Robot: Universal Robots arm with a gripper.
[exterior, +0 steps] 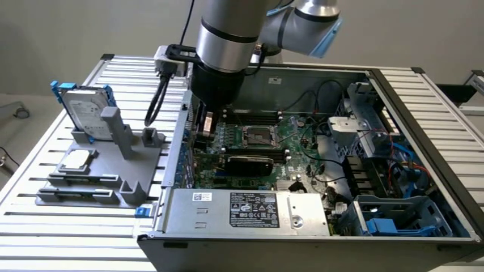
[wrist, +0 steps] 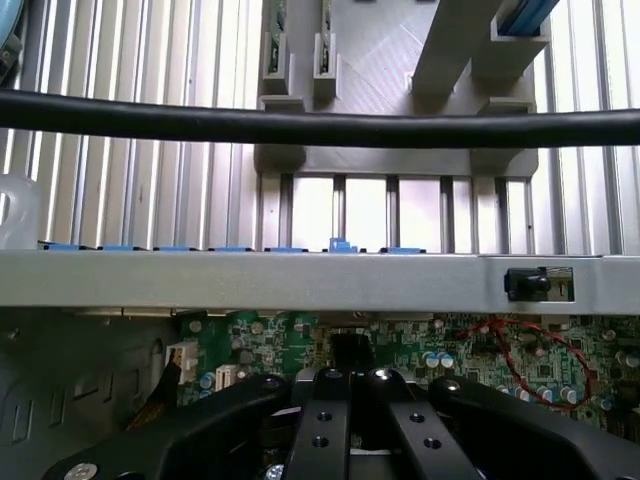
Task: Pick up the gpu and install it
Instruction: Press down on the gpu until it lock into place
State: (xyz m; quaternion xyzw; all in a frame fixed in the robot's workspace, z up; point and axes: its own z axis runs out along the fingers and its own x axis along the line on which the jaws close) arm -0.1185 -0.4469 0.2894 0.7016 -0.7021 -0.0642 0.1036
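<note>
While you scan from the exterior view's left, you meet the silver hard drive with blue rails (exterior: 83, 107) upright in the grey plastic holder (exterior: 102, 173) on the slatted metal worktop (exterior: 45, 226). Next, at the open computer case's (exterior: 408, 85) nine o'clock side, the jaws (wrist: 362, 392) sit fully closed over the large green motherboard (exterior: 257, 153), holding nothing you can make out. The black-shrouded gpu card (exterior: 248, 164) lies on the motherboard at about four o'clock of them.

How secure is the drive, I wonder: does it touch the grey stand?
Touching. The exterior view shows the drive standing upright, its lower edge seated in the stand.
</note>
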